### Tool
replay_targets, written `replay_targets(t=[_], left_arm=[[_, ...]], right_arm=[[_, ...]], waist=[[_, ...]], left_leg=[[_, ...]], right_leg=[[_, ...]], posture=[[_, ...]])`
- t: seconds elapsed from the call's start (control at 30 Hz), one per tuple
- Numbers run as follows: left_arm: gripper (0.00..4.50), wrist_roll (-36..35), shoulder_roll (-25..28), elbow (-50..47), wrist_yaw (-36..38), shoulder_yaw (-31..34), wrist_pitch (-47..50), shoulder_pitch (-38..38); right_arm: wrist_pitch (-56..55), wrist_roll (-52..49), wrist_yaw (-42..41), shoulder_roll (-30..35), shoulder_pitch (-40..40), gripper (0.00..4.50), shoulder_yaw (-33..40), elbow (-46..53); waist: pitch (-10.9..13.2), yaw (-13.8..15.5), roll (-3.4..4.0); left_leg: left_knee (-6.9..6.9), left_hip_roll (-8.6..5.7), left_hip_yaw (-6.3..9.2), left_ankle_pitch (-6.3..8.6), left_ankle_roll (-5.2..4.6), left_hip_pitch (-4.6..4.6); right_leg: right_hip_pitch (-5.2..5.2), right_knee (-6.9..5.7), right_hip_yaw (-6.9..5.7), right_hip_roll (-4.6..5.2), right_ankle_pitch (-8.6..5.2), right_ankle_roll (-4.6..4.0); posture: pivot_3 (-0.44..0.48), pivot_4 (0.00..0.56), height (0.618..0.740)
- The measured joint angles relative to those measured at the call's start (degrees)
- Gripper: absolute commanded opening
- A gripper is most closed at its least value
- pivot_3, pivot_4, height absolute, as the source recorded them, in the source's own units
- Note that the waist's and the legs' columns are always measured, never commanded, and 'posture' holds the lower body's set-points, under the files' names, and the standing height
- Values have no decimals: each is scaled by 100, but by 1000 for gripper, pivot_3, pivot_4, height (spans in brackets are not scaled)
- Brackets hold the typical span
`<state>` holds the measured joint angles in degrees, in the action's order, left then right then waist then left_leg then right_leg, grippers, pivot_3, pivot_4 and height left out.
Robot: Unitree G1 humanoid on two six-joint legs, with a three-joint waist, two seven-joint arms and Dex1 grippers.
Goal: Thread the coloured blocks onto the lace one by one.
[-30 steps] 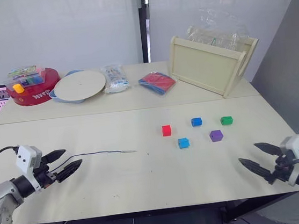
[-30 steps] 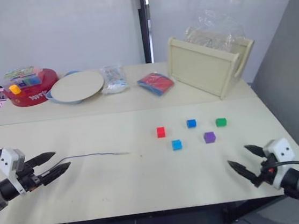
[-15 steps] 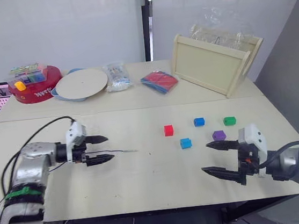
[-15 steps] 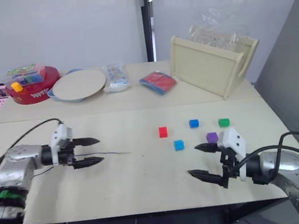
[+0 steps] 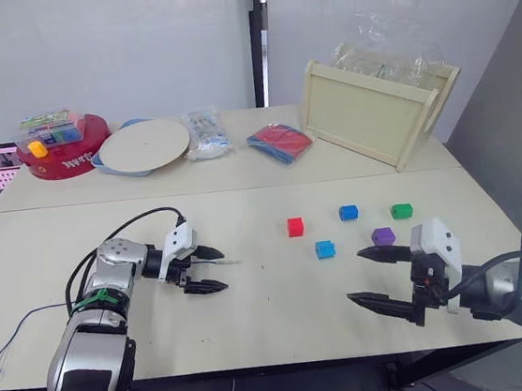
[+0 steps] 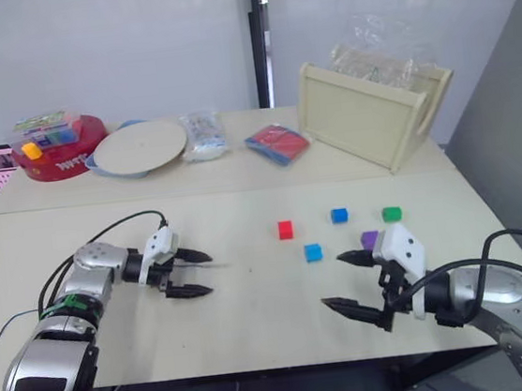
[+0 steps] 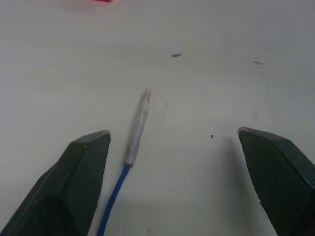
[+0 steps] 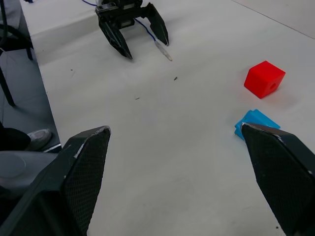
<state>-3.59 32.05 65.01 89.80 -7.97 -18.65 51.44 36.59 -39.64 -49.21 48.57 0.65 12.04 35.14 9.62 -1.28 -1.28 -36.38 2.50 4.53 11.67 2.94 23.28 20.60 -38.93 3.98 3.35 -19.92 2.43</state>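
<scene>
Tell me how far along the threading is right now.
Nothing is threaded yet. The red block, dark blue block, light blue block, green block and purple block all sit loose on the table. The left gripper is open around the lace near its pale tip, not gripping. The right gripper is open beside the purple block. All five remain.

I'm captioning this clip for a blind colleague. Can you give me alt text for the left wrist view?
The left claw is open just above a pale table, its two black fingers straddling the lace, whose pale stiff tip points away from the camera with the blue cord trailing back. A sliver of the red block shows beyond.
</scene>
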Motion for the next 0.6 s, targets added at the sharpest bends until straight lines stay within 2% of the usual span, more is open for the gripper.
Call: replay_targets(t=[0.3, 0.6], left_arm=[[74, 198, -2, 335, -227, 9, -73, 180], [29, 205, -167, 457, -516, 47, -134, 214]], right_arm=[[63, -162, 219, 0, -1, 4500, 85, 153], [63, -176, 433, -16, 41, 4500, 111, 209]], waist=[[-1, -20, 1], [-4, 48, 6]], left_leg=[[0, 0, 0, 1, -2, -10], [-14, -2, 2, 1, -1, -22]], right_leg=[[-12, 0, 0, 0, -1, 2], [-33, -2, -2, 2, -2, 4]], posture=[[0, 150, 740], [0, 150, 740]])
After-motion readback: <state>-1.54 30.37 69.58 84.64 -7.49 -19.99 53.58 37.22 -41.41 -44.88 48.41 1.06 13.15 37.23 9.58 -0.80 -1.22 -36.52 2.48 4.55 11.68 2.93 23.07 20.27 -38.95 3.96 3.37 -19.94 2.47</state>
